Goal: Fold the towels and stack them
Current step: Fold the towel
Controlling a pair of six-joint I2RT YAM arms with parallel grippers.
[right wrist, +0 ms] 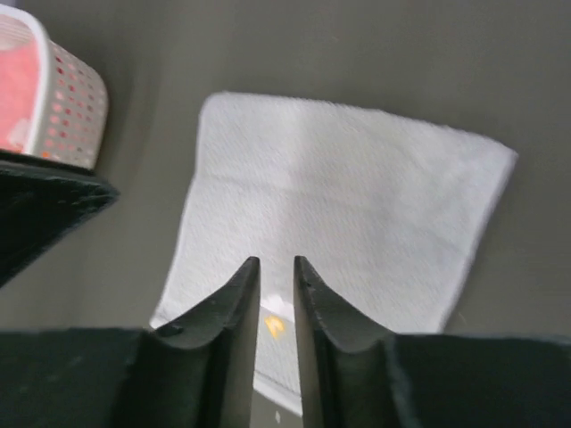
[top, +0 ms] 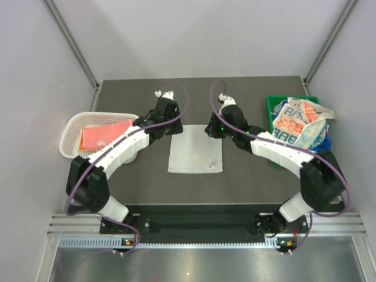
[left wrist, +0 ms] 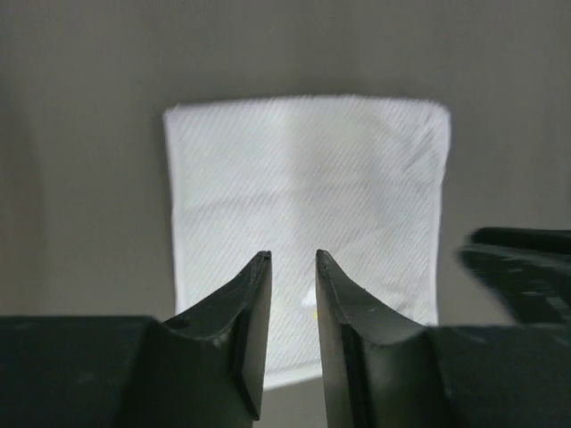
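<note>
The plain white towel [top: 195, 149] lies flat in the middle of the dark table [top: 252, 179], its edges roughly square to the table's. A small yellowish mark [right wrist: 275, 326] shows on the cloth in the right wrist view. Both grippers hang over the towel's far edge. The left gripper [top: 171, 128] is at about 11 o'clock from the towel's middle, over the far-left corner. In its own wrist view the towel [left wrist: 303, 205] spreads out beyond and beneath the left gripper [left wrist: 293, 258], whose jaws stand slightly apart with a narrow gap and nothing between them. The right gripper [top: 212, 129] is at about 1 o'clock, over the far-right corner. In its own view the right gripper [right wrist: 276, 261] is likewise parted by a thin slit, empty, with the towel [right wrist: 348, 205] below and ahead of it. Neither pair of tips touches the cloth. At 9 o'clock from the towel, well apart, sits the white mesh basket [top: 69, 134], holding an orange towel [top: 103, 136]. At 3 o'clock stands the green bin [top: 271, 103], with the white lettered towel [top: 296, 124] heaped in it and a blue towel [top: 324, 143] showing at its near-right side.
</note>
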